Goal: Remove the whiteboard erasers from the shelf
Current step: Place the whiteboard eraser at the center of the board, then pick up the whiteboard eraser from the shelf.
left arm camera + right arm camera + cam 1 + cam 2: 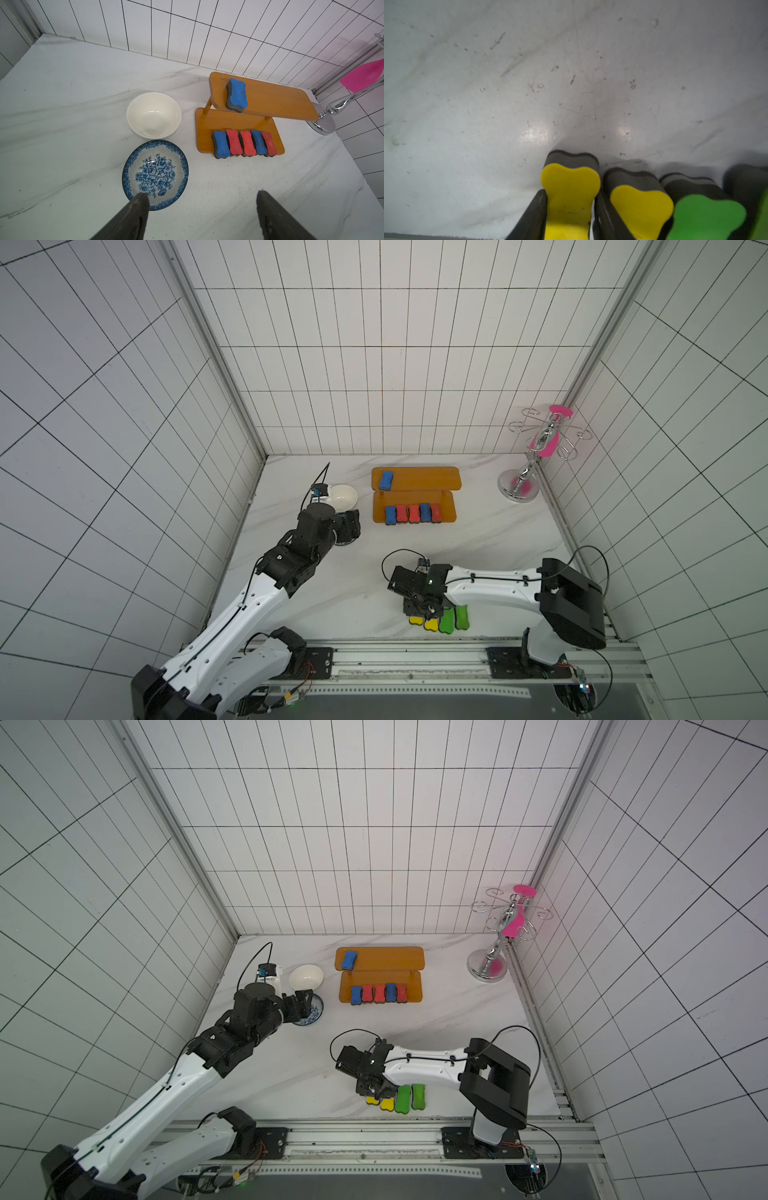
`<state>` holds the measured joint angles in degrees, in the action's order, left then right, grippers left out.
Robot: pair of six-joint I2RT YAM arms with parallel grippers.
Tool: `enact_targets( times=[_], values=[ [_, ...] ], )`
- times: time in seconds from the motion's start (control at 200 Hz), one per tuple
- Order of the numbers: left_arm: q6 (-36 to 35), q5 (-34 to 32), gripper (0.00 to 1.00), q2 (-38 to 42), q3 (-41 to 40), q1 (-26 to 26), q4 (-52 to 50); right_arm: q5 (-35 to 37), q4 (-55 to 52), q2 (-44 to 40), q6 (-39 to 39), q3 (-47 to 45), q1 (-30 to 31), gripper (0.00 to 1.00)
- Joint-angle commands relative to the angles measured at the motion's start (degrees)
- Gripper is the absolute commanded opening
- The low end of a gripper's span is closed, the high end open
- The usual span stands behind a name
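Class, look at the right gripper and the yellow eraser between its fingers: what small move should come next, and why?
Probably spread the jaws clear and lift the right gripper straight up. The yellow eraser between its fingers appears to rest on the table beside a second yellow eraser and two green erasers, while six erasers sit on the shelf.

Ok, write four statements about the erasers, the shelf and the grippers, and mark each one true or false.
1. The upper board of the shelf holds one blue eraser. True.
2. The lower board holds a green eraser. False: its row is blue and red only; the green erasers lie on the table.
3. The fingers of the right gripper flank a yellow eraser. True.
4. The left gripper holds an eraser. False: it is open and empty, by the floral plate.
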<state>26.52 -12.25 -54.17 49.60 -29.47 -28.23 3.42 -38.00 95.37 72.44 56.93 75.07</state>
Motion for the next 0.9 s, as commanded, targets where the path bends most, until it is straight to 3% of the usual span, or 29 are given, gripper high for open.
enact_targets(
  times=[0.0,0.44,0.615,0.785,0.895],
  values=[
    [-0.78,-0.71,0.85,0.50,0.32,-0.23,-0.34,1.53,-3.15,-0.66,-0.41,1.27,0.94,0.41],
    [-0.38,0.07,0.84,-0.63,1.78,-0.23,-0.38,7.37,-9.02,-5.23,-3.34,4.14,1.89,0.41],
    [0.52,-0.24,0.84,-5.57,4.74,-0.27,1.76,10.59,-5.55,-9.88,-16.68,3.99,-5.53,0.40],
    [0.37,0.83,0.82,-16.33,12.42,-0.67,2.21,16.09,4.54,-15.14,-34.90,2.26,-11.70,0.38],
    [-0.27,2.08,0.82,-22.71,18.19,-0.62,2.17,19.46,8.64,-18.54,-43.07,1.10,-15.72,0.43]
  ],
)
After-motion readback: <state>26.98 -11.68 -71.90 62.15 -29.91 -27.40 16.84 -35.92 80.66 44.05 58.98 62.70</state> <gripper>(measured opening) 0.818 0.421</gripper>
